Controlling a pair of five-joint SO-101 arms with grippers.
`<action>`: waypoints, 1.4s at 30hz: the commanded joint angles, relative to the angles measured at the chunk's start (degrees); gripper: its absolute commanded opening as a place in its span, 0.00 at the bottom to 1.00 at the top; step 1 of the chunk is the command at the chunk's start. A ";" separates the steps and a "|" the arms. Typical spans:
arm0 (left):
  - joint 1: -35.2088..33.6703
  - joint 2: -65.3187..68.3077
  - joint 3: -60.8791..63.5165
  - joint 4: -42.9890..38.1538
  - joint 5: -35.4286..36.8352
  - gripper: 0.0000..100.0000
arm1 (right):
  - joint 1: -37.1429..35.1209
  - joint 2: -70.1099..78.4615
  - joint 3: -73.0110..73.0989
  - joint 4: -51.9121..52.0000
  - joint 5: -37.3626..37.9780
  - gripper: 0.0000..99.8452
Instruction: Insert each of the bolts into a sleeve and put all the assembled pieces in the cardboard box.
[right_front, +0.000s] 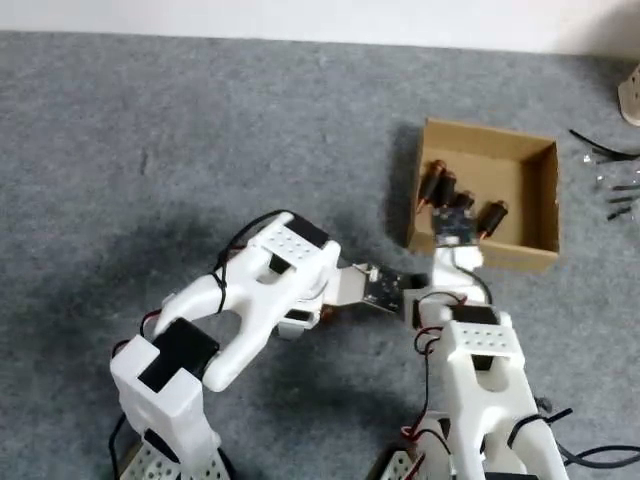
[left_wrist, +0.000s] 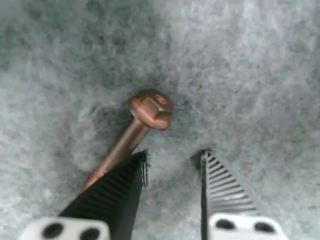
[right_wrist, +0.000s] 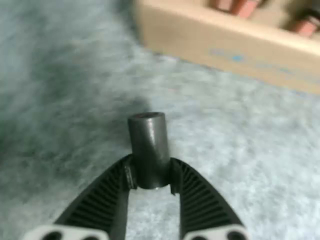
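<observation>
Overhead, two close wrist views; common cardboard box (right_front: 522, 188)

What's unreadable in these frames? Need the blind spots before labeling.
1. Tip of the bolt: left wrist view, hidden behind a finger of the open left hand.
2. Lower end of the sleeve: right wrist view, covered by the right hand gripping it.
3. Count of assembled pieces in the cardboard box: high view, the right arm overlaps the box floor; right wrist view, blurred and cut off by the frame edge.

Grey felt-like table covering (right_front: 150, 130), seen from above.
Scattered near its far right edge, loose black wires (right_front: 608, 155) and small dark bits (right_front: 618, 205); just beyond, a pale rounded object (right_front: 630, 95); along the far side, a white strip (right_front: 300, 18).
</observation>
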 joint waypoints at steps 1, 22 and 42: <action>2.51 0.04 -2.33 -3.16 0.26 0.17 | 1.71 -1.63 -1.27 -1.01 -1.32 0.01; 1.71 -11.56 -2.07 2.99 -2.99 0.11 | 1.89 -1.63 -1.27 -1.01 -1.32 0.01; -4.62 7.43 -11.47 -2.55 -4.92 0.17 | 1.89 -1.63 -1.27 -1.01 -1.32 0.01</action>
